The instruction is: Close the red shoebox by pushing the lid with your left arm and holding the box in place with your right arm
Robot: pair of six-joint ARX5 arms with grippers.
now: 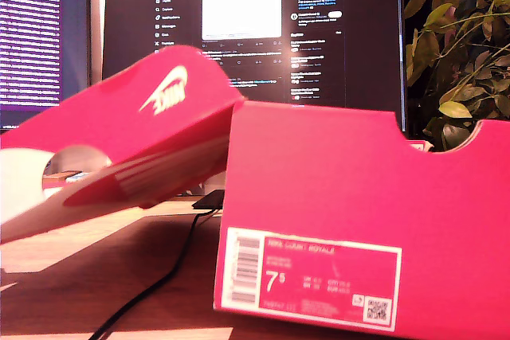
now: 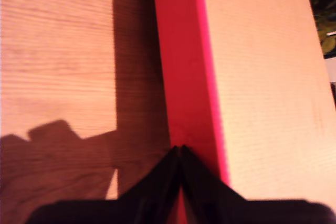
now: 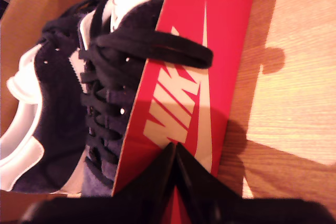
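Observation:
The red shoebox [image 1: 358, 189] stands at the exterior view's right, its lid [image 1: 151, 117] swung open and tilted toward that view's left. Neither gripper shows in the exterior view. In the first wrist view my first gripper [image 2: 179, 149] is shut, its tips meeting over the lid's red rim [image 2: 181, 51], beside the tan cardboard inner face [image 2: 262, 77]. My second gripper [image 3: 174, 146] is shut too, its tips over the box's red logo wall [image 3: 210, 35]. Dark shoes [image 3: 68, 93] with black laces lie inside. Whether either gripper touches the cardboard I cannot tell.
The wooden table [image 2: 52, 51] carries the box. A black cable [image 1: 159, 276] runs across it under the lid. Two monitors [image 1: 255, 37] stand behind, and a leafy plant [image 1: 458, 53] is at the exterior view's far right.

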